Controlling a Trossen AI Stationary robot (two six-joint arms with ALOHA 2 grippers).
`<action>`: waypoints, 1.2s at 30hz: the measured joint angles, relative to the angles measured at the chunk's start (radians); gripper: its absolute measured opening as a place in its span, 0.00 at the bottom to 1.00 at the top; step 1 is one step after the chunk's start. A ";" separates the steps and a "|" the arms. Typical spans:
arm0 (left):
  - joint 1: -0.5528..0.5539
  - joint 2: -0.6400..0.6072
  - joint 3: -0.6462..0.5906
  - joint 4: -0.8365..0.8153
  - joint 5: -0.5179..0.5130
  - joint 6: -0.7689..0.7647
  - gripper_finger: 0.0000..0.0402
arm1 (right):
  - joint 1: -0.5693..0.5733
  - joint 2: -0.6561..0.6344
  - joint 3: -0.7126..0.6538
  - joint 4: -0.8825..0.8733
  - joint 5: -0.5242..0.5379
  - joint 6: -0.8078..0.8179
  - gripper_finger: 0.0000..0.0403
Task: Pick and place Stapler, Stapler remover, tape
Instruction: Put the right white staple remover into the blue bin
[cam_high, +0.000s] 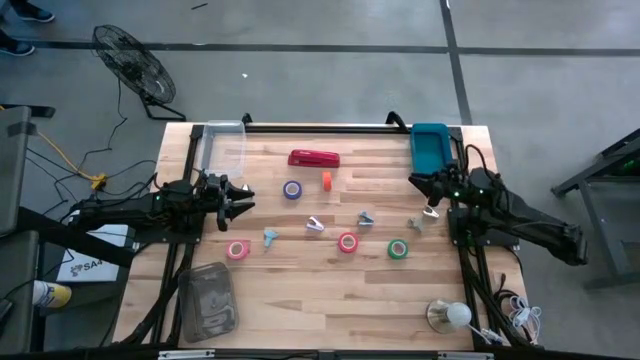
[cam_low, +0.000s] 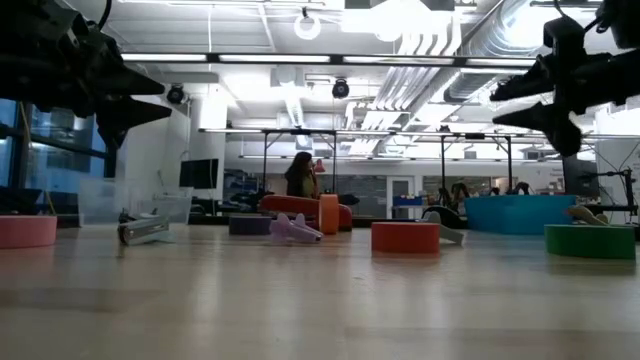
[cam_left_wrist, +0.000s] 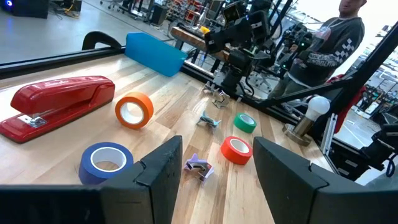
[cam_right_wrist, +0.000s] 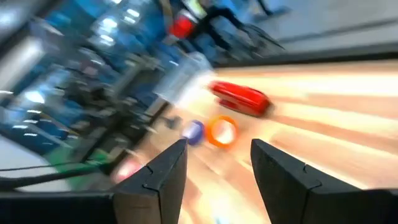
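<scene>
The red stapler (cam_high: 314, 158) (cam_left_wrist: 56, 106) lies flat toward the far side of the table. Tape rolls lie scattered mid-table: purple-blue (cam_high: 292, 190), pink (cam_high: 237, 249), red (cam_high: 347, 242) and green (cam_high: 398, 248) lie flat, and an orange roll (cam_left_wrist: 134, 111) stands on its edge. Small pale claw-shaped staple removers (cam_high: 315, 226) (cam_left_wrist: 199, 167) lie between them. My left gripper (cam_high: 240, 200) (cam_left_wrist: 217, 174) hovers open above the table's left side, pointing at the rolls. My right gripper (cam_high: 425, 190) (cam_right_wrist: 217, 180) hovers open at the right side, above one remover (cam_high: 415, 222).
A clear bin (cam_high: 222, 145) sits at the far left corner and a teal bin (cam_high: 430, 145) at the far right. A clear lidded container (cam_high: 207, 298) lies near the left front and a lamp bulb (cam_high: 450, 315) near the right front. A person (cam_left_wrist: 329, 50) stands beyond the table's right.
</scene>
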 joint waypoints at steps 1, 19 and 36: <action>0.000 0.000 0.000 0.000 0.000 0.000 0.48 | 0.000 0.012 0.026 -0.051 0.018 0.004 0.42; 0.000 0.000 0.000 0.000 0.000 0.000 0.48 | 0.000 0.446 0.408 -0.661 0.092 0.200 0.42; 0.000 0.000 0.000 0.000 0.000 0.000 0.48 | -0.024 0.958 0.611 -0.890 -0.100 -0.015 0.42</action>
